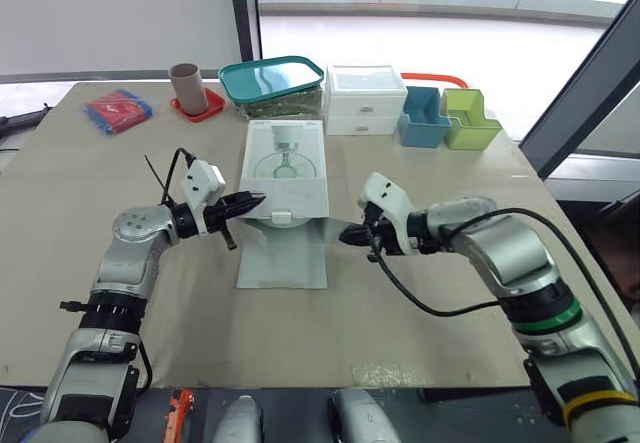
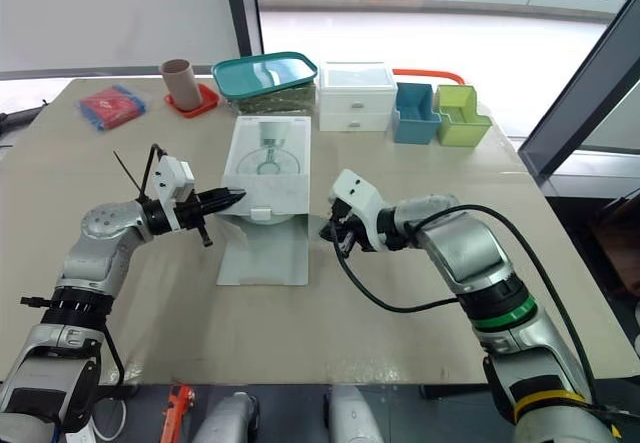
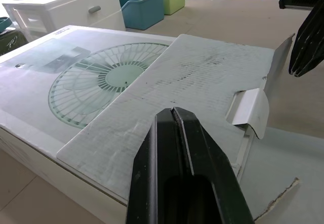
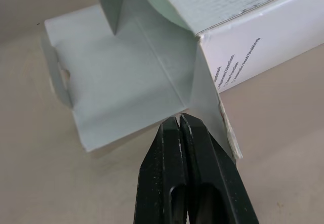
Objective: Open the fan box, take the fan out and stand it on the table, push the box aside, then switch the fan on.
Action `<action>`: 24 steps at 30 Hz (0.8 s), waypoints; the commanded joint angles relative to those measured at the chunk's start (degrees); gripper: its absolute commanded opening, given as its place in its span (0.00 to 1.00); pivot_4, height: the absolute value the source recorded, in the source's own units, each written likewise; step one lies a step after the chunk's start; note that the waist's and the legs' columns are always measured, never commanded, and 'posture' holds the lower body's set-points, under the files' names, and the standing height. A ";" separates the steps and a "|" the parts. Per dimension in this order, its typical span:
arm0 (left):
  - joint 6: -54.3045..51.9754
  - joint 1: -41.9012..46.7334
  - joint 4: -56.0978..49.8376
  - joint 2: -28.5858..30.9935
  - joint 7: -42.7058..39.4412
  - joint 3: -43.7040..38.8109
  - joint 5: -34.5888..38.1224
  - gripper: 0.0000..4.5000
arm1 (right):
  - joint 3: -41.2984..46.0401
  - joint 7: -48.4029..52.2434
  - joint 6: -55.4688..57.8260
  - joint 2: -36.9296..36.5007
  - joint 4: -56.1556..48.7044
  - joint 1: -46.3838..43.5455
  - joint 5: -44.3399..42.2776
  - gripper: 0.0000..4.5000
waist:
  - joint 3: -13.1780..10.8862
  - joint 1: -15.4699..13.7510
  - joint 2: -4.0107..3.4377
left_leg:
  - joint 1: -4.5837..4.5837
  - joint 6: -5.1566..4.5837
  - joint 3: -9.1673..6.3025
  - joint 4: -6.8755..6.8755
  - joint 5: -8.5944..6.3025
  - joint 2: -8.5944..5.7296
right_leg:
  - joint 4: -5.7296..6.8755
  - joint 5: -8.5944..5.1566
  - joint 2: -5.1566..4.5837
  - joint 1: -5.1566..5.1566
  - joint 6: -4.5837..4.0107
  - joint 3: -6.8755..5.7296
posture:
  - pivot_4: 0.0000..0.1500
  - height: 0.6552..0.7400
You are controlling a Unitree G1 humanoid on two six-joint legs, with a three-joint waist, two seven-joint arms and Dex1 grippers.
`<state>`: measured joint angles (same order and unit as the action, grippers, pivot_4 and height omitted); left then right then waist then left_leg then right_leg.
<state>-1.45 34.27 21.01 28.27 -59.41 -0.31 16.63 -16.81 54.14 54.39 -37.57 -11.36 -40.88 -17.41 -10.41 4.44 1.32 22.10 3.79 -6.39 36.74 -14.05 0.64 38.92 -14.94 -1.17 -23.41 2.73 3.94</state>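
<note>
Now the fan box (image 1: 286, 168) lies flat in the middle of the table (image 1: 430, 303), with its long axis running straight away from me; its near end is open and the big flap (image 1: 283, 258) is folded down on the table toward me.

My left gripper (image 1: 250, 201) has both fingers pressed together, holding nothing; it points inward at the near left corner of the box, with the tip over the top face just beside the open edge. My right gripper (image 1: 350, 234) is also closed and empty; it points at the right edge of the flap, low by the table and close to the near right corner of the box. So the mouth of the box lies between my two tips, and both arms are about equally near.

My left wrist view shows the top face with the printed fan picture, and a small tab (image 3: 249, 110) bent up at the open edge. My right wrist view shows the side wall and the inner fold of the flap. The fan is probably inside, but I cannot see it clearly.
</note>
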 commanded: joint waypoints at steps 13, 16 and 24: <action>-0.47 -0.91 1.54 0.48 -0.36 1.09 -1.46 0.00 | 5.87 -1.29 1.03 2.21 -1.48 -4.90 -6.14 0.01 | 0.00 -0.05 0.00 | -0.02 0.00 -0.02 0.00 0.00 0.00 | 0.00 0.00 0.00 0.02 -0.01 -0.01 | 1.00 1.00; -0.64 -1.04 1.35 0.63 -0.32 1.05 -1.45 0.00 | 6.35 -5.83 1.28 6.35 1.75 -7.72 -5.28 0.01 | 0.00 0.00 0.00 | -0.03 0.00 0.00 0.01 0.00 0.01 | 0.00 0.01 0.00 0.02 -0.02 0.00 | 1.00 1.00; -1.01 -1.03 0.75 0.76 -0.23 0.99 -1.29 0.00 | 4.33 -12.01 -0.68 12.90 10.05 -10.61 -1.62 0.01 | 0.01 -0.07 0.00 | -0.02 0.00 0.00 0.00 0.00 -0.01 | 0.00 0.01 -0.03 0.01 -0.01 -0.01 | 1.00 1.00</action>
<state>-1.31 34.34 21.15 28.35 -59.28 -0.13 16.64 -13.31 42.91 54.88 -24.76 -1.15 -50.01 -19.59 -10.41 4.37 1.32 22.08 3.80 -6.41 36.74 -14.04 0.64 38.93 -14.93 -1.18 -23.40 2.70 3.92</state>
